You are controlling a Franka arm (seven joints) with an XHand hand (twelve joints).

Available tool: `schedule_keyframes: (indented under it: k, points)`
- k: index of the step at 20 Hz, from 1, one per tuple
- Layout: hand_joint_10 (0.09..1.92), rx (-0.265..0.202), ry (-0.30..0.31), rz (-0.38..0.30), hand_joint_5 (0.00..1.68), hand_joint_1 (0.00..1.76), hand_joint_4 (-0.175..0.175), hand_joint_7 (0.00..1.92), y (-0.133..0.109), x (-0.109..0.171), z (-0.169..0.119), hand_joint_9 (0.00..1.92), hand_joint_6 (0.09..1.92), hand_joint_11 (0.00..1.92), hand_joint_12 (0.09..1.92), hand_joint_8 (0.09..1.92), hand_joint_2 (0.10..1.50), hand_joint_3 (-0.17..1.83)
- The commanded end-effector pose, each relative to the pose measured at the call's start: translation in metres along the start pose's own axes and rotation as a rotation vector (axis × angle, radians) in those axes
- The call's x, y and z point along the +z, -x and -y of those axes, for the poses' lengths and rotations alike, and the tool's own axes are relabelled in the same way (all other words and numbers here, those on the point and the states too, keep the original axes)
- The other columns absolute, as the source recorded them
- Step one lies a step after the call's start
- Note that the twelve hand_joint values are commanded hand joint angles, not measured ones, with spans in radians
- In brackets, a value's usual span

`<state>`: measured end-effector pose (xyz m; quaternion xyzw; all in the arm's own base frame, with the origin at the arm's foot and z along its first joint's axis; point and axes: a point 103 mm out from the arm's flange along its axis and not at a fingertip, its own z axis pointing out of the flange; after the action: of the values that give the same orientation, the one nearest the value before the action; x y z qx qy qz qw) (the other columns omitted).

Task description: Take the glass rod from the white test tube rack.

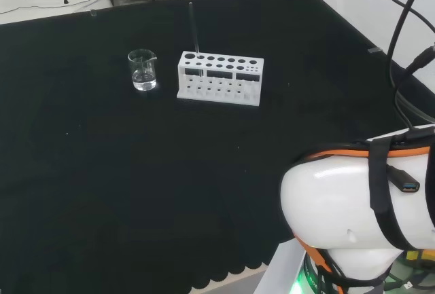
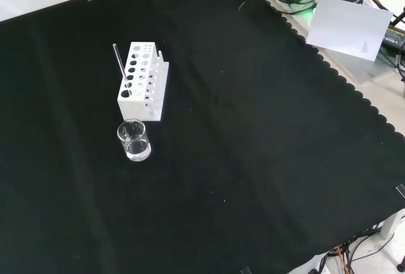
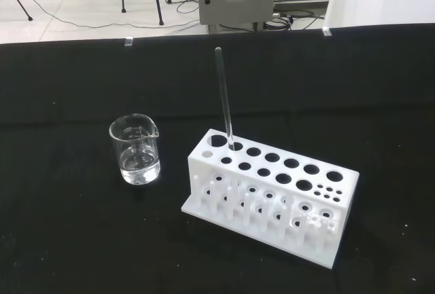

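Presently the glass rod (image 3: 223, 94) stands in the white test tube rack (image 3: 272, 195), seated in a hole of the back row, second from the end nearest the beaker (image 3: 136, 150), leaning slightly off upright; its top rises well above the rack's top plate. Head view: rack (image 1: 219, 79) sits on the black cloth (image 1: 136, 172) toward the far middle of the bench, rod (image 1: 194, 29) at the rack's left end, a thin dark line against the cloth. Clear beaker (image 1: 143, 70) stands just left of the rack, apart from it, with a little clear liquid in the bottom. Front view: rack (image 2: 143, 81) lies lengthwise up and down the picture, rod (image 2: 120, 65) at its near-left corner, beaker (image 2: 133, 140) just below the rack's near end, not touching. Rack's other holes look empty, large holes in two rows, a cluster of small holes at the end away from the rod. White arm link (image 1: 353, 206) with orange trim and black straps fills the lower right of the head view. State of the hand: cannot tell. Rod untouched, nothing near it
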<state>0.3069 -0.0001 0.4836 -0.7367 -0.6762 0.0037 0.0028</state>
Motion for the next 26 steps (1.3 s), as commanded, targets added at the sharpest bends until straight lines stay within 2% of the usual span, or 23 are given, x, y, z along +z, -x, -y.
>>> schedule_keyframes:
  k: [1,2,3,6,18,23,26]
  points:
    - [0.79,0.001,0.005,0.008,0.26,0.81,-0.155,0.2,0.0,0.0,-0.001,0.35,0.22,0.3,1.24,0.78,0.78,0.56]
    - [0.81,0.001,0.005,0.011,0.17,0.75,-0.152,0.09,0.0,0.001,-0.001,0.19,0.15,0.15,1.32,0.7,0.8,0.52]
    - [0.82,0.002,0.005,0.012,0.12,0.72,-0.151,0.04,0.0,0.001,-0.001,0.11,0.11,0.07,1.36,0.67,0.81,0.5]
    - [0.84,0.003,0.004,0.013,0.09,0.7,-0.149,0.0,0.0,0.002,-0.001,0.03,0.09,0.01,1.4,0.64,0.82,0.48]
    - [0.89,-0.002,-0.005,0.032,0.11,0.69,-0.147,0.0,-0.004,0.01,-0.016,0.05,0.09,0.0,1.45,0.78,0.83,0.46]
    - [0.89,-0.002,-0.019,0.025,0.12,0.69,-0.147,0.0,-0.009,0.017,-0.036,0.06,0.09,0.0,1.46,0.81,0.83,0.46]
    - [0.89,0.003,-0.036,0.014,0.12,0.68,-0.147,0.0,-0.016,0.022,-0.06,0.07,0.09,0.0,1.47,0.82,0.83,0.46]
